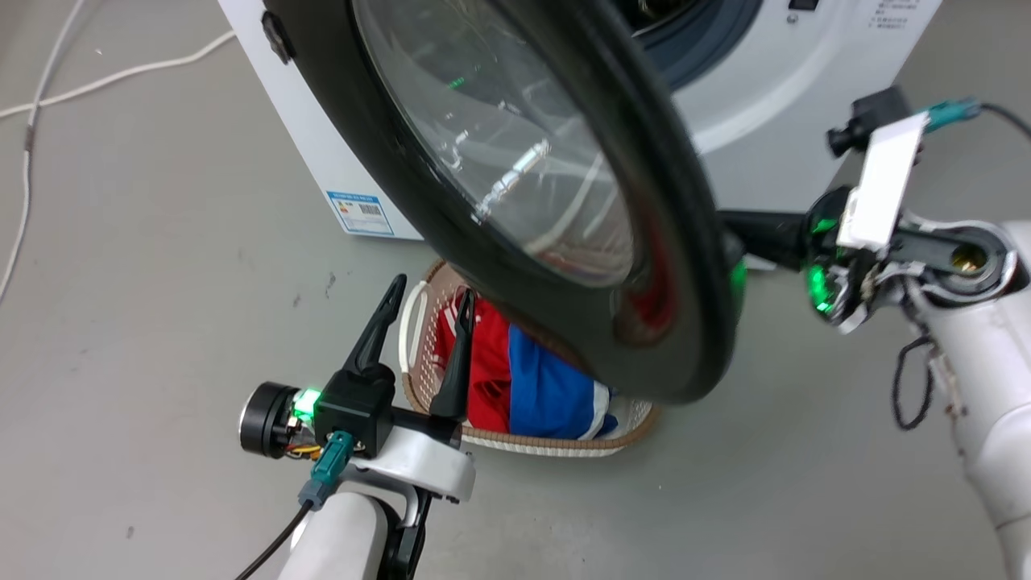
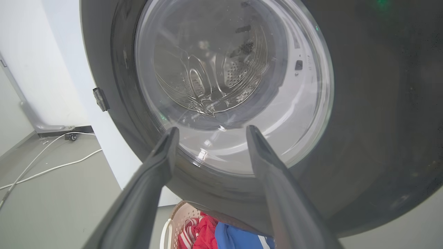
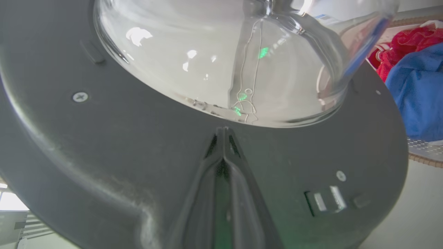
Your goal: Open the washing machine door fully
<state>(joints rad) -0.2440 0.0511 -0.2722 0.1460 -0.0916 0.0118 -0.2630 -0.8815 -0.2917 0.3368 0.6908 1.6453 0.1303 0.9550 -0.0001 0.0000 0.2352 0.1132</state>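
Currently | right gripper (image 3: 224, 129): fingers together, tips against the dark inner face of the washing machine door (image 3: 104, 138), just below its glass bowl (image 3: 214, 62) (right wrist view) | left gripper (image 1: 419, 310): fingers apart, facing the door's outer side | head view: door angled out from the washing machine (image 1: 765, 121), above the laundry basket (image 1: 556, 443)

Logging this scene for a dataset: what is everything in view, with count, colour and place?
door: one, black rim with clear glass, swung out above the basket
washer: one, white, behind the door
basket: one, beige, on the floor below the door
clothes: two, red and blue, in the basket
cables: two, white, on the floor at left
label: one, blue-edged, low on the washer's side
left gripper: one, dark, open, before the basket
right gripper: one, dark, shut, at the door's inner face
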